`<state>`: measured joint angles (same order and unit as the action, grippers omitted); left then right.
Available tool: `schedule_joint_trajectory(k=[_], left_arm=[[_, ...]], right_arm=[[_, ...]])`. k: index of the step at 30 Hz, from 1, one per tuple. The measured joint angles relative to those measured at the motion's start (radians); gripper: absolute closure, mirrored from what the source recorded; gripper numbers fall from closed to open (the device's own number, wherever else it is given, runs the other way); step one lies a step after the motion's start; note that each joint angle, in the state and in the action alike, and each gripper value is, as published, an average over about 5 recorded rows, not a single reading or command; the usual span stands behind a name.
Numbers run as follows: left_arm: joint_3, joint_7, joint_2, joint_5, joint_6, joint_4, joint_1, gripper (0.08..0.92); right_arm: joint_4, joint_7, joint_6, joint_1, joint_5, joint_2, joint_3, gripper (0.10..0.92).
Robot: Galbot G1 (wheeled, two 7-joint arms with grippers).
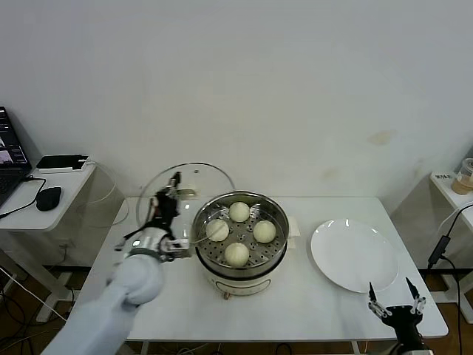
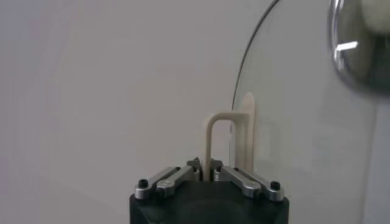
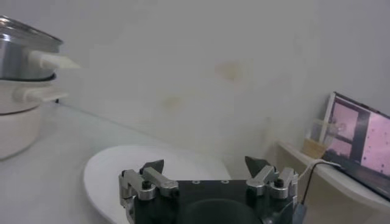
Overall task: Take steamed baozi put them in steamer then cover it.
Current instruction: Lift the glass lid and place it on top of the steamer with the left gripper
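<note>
Four cream-white baozi (image 1: 239,211) lie on the perforated tray inside the shiny steamer (image 1: 275,251) at the table's middle. My left gripper (image 1: 168,203) is shut on the cream-white bar handle (image 2: 214,131) of the clear glass cover (image 1: 194,175). It holds the cover roughly flat, handle up, just left of the steamer and high above the table. The cover's glass (image 2: 304,122) fills much of the left wrist view. My right gripper (image 1: 397,305) is open and empty near the table's front right corner, beside the plate.
A flat white plate (image 1: 353,255) lies right of the steamer; it also shows in the right wrist view (image 3: 122,176), with the steamer's side (image 3: 21,55) beyond. A side table with a mouse (image 1: 49,197) stands at the left. A wall is close behind.
</note>
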<state>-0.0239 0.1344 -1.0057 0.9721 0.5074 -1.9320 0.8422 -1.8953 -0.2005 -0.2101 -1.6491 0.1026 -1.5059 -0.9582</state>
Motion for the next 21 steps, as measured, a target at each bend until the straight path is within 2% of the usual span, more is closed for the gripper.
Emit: schedule_joint_trajectory(k=[9, 21], left_arm=[[0.136, 0.141, -0.133, 0.15, 0.062, 0.048, -0.079, 0.85], [0.166, 0.245, -0.33, 0.329, 0.091, 0.106, -0.065, 0.85]], right_arm=[[0.02, 0.001, 0.0, 0.015, 0.042, -0.01, 0.033, 0.203], [0.035, 0.001, 0.001, 0.021, 0.083, -0.017, 0.066, 0.203]])
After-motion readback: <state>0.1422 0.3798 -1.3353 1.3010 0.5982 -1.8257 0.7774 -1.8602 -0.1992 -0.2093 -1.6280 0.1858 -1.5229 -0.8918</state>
